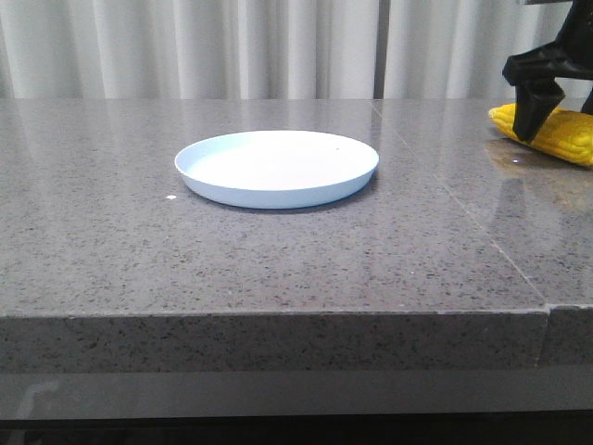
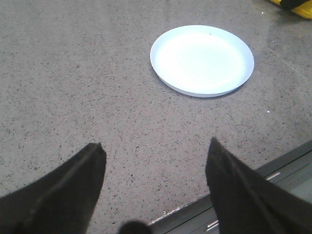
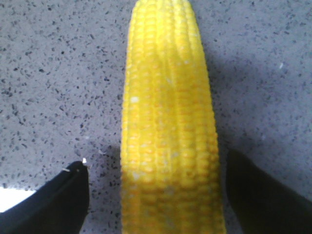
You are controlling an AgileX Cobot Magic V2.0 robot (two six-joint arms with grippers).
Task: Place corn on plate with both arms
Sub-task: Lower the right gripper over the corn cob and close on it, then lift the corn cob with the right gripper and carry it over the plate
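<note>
The bright yellow kernelled corn cob (image 1: pixel 561 133) lies at far right on the speckled grey stone table (image 1: pixel 278 250), the right gripper (image 3: pixel 156 187) spread astride it. The pale blue-white round plate (image 1: pixel 276 168) sits centre, pleated white curtains (image 1: pixel 185 46) behind. The left gripper (image 2: pixel 155 161) is spread apart.

A: How much of the corn (image 1: pixel 563 133) shows from the front?
B: Part only; the frame edge cuts its far end, and a dark finger (image 1: pixel 536 104) of the right gripper (image 3: pixel 156 190) covers a band of it.

A: And from the right wrist?
B: Both ends run out of frame, so tip and stub are unseen. The fingers are cropped too.

A: The left gripper (image 2: pixel 155 168)?
B: Only two fingertips show; the body is cut off.
</note>
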